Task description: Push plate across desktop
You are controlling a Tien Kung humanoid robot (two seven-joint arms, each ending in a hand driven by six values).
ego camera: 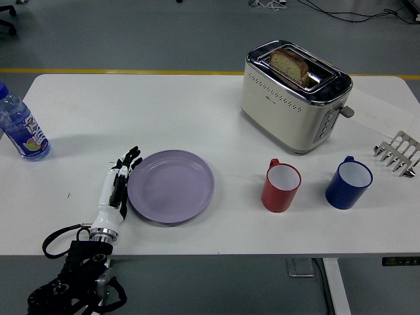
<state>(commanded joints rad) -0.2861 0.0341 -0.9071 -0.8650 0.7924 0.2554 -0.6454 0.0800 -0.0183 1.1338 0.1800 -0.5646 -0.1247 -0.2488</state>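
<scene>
Robot hand (117,186) against plate (172,186)

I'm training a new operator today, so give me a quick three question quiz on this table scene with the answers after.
1. True or false: the left hand rests flat against the left rim of the purple plate.
2. Which thing stands nearest the plate on its right side? A) blue mug B) red mug C) water bottle
3. Fill in: the slice of bread sits in the ____.

Key:
1. True; the fingers are straight and hold nothing.
2. B, the red mug; the blue mug is farther right and the water bottle is at the far left.
3. Toaster.
</scene>
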